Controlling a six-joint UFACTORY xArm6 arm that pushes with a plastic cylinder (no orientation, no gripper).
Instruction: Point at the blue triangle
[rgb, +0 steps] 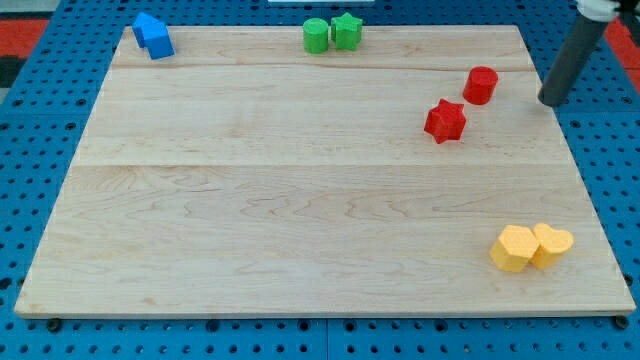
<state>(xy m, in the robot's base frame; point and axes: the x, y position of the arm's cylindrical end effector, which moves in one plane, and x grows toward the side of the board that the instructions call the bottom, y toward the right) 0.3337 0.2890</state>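
Resting by the red cylinder block (481, 85), my tip (551, 102) – a jawless rod – sits well apart from the blue triangular block (153, 36) across the wooden board (300, 220).

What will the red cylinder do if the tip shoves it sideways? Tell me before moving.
The red cylinder stands upright and squat, so it should slide rather than tip. Off-centre contact from my tip may spin it aside. Pushed toward the view's left, it likely slides past the red star.
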